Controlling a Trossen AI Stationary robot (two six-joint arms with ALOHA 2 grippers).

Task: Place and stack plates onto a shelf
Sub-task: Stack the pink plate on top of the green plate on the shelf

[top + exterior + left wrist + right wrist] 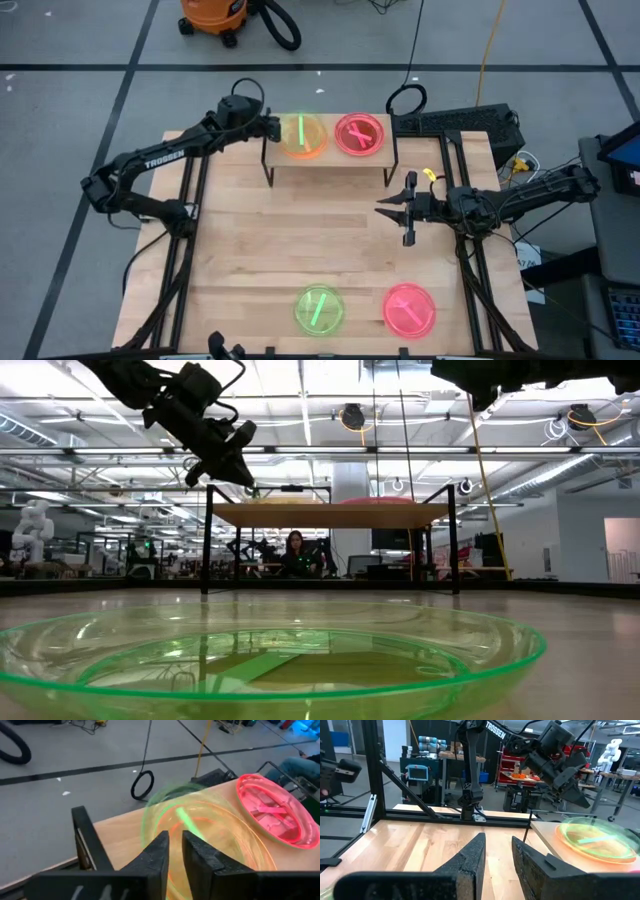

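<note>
The shelf stands at the table's far side on thin black legs. On its left half a neon green plate lies nested in an orange plate. A pink plate rests on its right half. My left gripper hovers at the stack's left rim, its fingers a narrow gap apart. In the right wrist view it hangs just above the green plate, clear of it. My right gripper waits open over the table's right side, holding nothing.
A green plate and a pink plate lie flat on the tabletop near its front edge. Bare wood stretches between them and the shelf. Beyond the table's far edge are cables, a black keyboard and an orange vacuum.
</note>
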